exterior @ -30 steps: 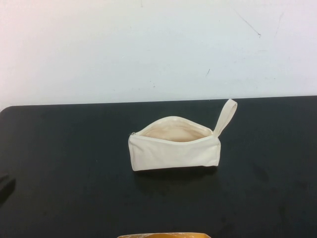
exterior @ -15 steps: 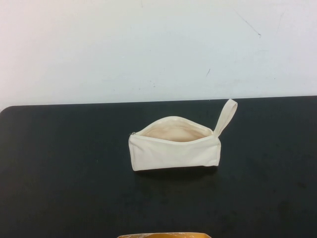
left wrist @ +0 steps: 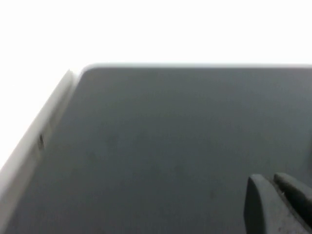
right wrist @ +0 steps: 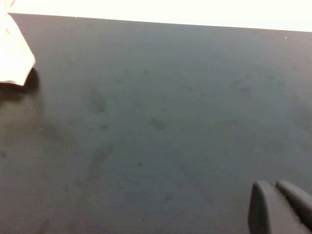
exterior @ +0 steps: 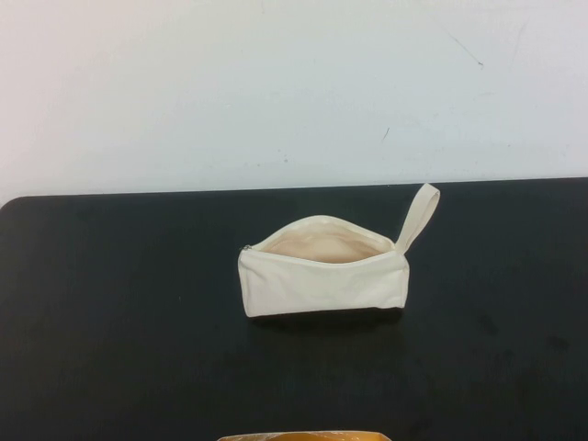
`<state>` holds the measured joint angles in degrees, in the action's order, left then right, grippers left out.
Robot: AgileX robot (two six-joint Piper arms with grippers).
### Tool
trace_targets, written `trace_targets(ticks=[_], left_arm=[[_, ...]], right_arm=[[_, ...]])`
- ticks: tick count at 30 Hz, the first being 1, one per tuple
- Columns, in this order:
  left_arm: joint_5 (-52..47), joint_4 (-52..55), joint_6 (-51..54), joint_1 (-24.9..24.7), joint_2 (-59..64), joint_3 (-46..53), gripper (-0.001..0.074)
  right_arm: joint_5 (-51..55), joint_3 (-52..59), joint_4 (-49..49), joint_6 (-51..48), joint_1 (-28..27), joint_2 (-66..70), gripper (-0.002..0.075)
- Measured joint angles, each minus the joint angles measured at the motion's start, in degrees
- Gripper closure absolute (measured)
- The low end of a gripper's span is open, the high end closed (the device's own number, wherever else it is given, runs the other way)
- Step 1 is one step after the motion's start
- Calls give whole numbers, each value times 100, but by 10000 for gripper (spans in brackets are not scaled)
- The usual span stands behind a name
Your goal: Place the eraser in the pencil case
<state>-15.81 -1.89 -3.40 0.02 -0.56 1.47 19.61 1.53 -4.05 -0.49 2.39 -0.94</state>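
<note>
Nearest to me, at the front edge of the black tabletop [exterior: 119, 349] in the high view, I see a thin orange-yellow strip [exterior: 303, 435], too cropped to identify. Neither arm shows in that view. Through the left wrist view I see the left tool [left wrist: 278, 202] hanging over bare tabletop near a rounded corner with a pale edge; its two dark fingers [left wrist: 258, 204] lie pressed together with nothing between them. Through the right wrist view the right tool [right wrist: 279, 204] also hangs over bare tabletop, its fingers [right wrist: 263, 207] likewise closed against each other and holding nothing, with the pouch well apart from it. Farther back, mid-table, the cream-white canvas zip pencil case [exterior: 322, 276] lies lengthwise, mouth gaping to show the pale beige lining [exterior: 322, 246], and its fabric wrist loop [exterior: 418, 216] rises at the right end. I cannot see the eraser anywhere. Behind stands a white wall [exterior: 276, 83].
</note>
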Motion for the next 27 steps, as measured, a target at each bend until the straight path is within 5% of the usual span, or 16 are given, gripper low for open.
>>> trace_targets(ticks=[27], left_arm=[[-305,-146,174,-2,0,-20,736]], right_arm=[[0,0,0,0,0,0,727]])
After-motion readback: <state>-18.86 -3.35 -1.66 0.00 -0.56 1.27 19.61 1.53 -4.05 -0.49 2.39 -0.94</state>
